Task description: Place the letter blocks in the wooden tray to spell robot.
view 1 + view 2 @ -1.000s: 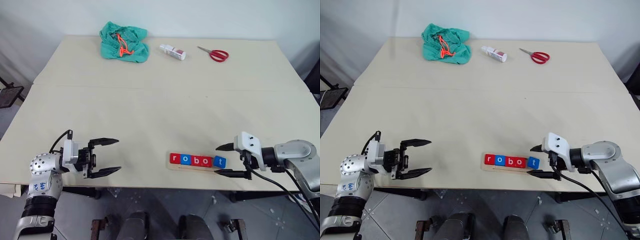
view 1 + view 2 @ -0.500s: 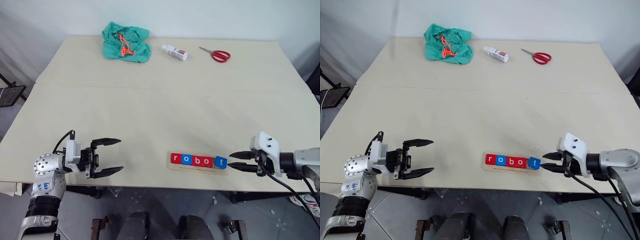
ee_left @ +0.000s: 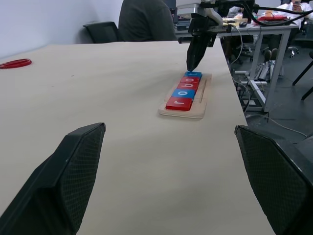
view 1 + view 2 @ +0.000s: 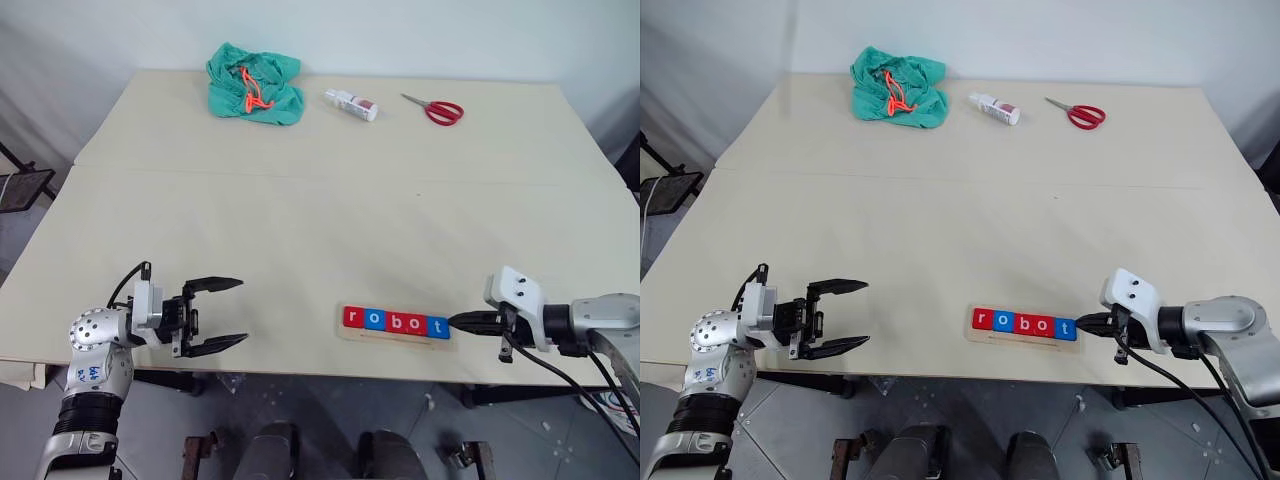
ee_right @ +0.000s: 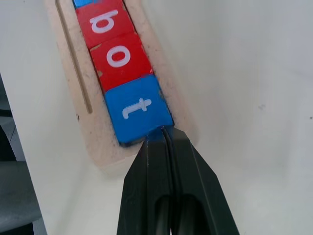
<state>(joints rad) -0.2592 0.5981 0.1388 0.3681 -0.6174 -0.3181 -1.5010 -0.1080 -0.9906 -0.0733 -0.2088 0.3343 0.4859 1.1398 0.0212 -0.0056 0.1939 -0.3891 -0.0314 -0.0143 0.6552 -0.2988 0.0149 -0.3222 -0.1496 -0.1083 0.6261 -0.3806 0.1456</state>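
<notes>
1. Wood of the wooden tray (image 4: pixel 345 334) shows pale along the near edge of the counter (image 4: pixel 330 220), right of centre. Five letter blocks (image 4: pixel 396 322) sit in its slot in an unbroken row, reading r, o, b, o, t: red, blue, red, red, blue.
2. Step in hand, as judged: seating the last block. The blue t block (image 5: pixel 138 109) lies at the right end of the row, flush against its red neighbour.
3. Right pincer (image 4: pixel 462 320): clenched, fingers pressed together on nothing, tips at the outer edge of the t block. The right wrist view suggests contact there, though it cannot be confirmed. The arm comes in from the right edge of the counter, pointing along the tray and angled slightly down.
4. Left pincer (image 4: pixel 228 313): released, jaws spread wide and empty, held level over the near left part of the counter, well apart from the tray and pointing toward it.
5. Next move, as judged: little is left. The right pincer need only draw straight back from the tray without dragging the t block or shifting the tray over the near edge.
</notes>
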